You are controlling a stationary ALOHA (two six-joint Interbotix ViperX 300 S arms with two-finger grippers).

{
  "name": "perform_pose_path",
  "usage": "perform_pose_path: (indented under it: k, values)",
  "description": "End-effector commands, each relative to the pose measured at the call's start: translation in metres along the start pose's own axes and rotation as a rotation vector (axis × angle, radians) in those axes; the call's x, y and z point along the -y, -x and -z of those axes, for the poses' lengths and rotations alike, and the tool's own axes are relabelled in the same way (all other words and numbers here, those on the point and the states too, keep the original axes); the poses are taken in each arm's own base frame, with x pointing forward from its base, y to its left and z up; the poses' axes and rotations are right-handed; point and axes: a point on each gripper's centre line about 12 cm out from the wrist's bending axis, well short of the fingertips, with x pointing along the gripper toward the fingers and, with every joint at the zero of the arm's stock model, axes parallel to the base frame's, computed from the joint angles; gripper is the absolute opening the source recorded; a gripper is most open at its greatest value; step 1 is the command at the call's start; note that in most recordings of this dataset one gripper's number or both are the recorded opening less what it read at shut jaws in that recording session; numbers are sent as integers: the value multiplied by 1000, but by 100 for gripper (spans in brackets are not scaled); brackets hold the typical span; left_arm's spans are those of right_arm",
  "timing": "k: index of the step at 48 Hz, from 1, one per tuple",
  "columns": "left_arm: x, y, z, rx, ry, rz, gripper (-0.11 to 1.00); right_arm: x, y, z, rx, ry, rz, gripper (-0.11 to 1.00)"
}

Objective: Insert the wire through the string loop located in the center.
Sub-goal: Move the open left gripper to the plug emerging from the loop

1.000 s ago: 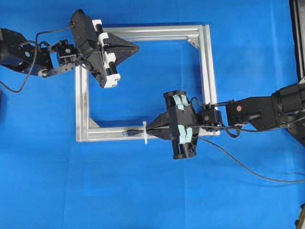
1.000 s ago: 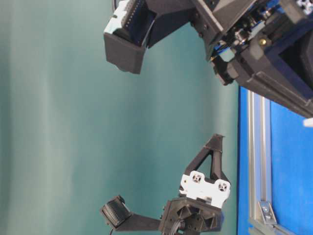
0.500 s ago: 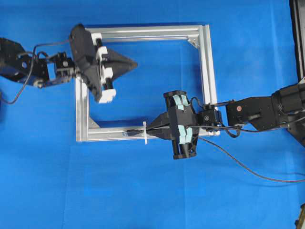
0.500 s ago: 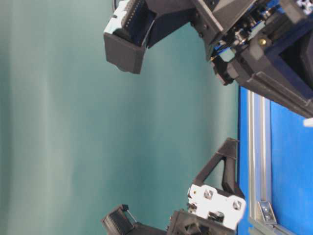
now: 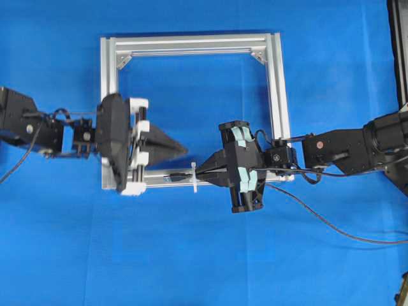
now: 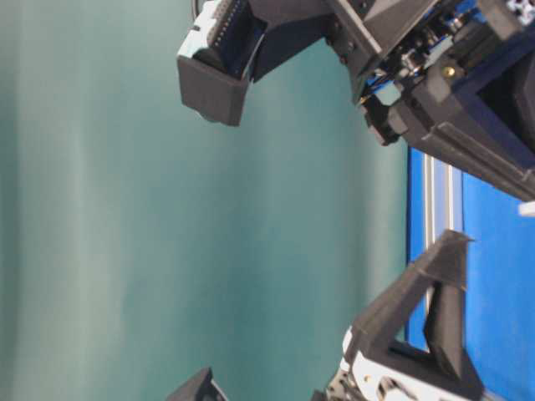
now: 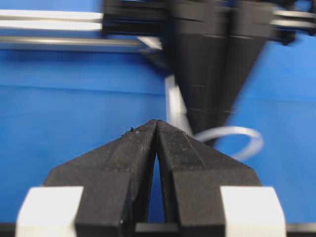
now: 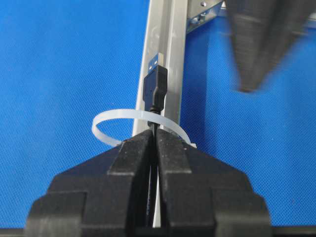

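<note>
Right fingers pinching one wire through one string loop; left fingers closed, empty.

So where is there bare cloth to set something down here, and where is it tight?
Free patches: the blue cloth below the aluminium frame's lower bar, and the upper part inside the frame. It is crowded at the lower bar, where the left gripper points toward the string loop, the wire plug and the right gripper.
</note>
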Motion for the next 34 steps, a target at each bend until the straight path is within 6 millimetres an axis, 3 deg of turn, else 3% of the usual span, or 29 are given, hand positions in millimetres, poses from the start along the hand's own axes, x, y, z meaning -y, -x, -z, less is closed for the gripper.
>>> perform_pose_path:
  k: [1,10,34]
  values:
    - [17,1,-13,42,-8,44,0,-2,1,-12,35,-1,-4,-3]
    - [41,4,-11,35,-11,108,0,-2,1,-12,37,2,-5,-3]
    - [43,1,-6,-19,-62,114,0,-2,1,-11,38,5,-5,-3]
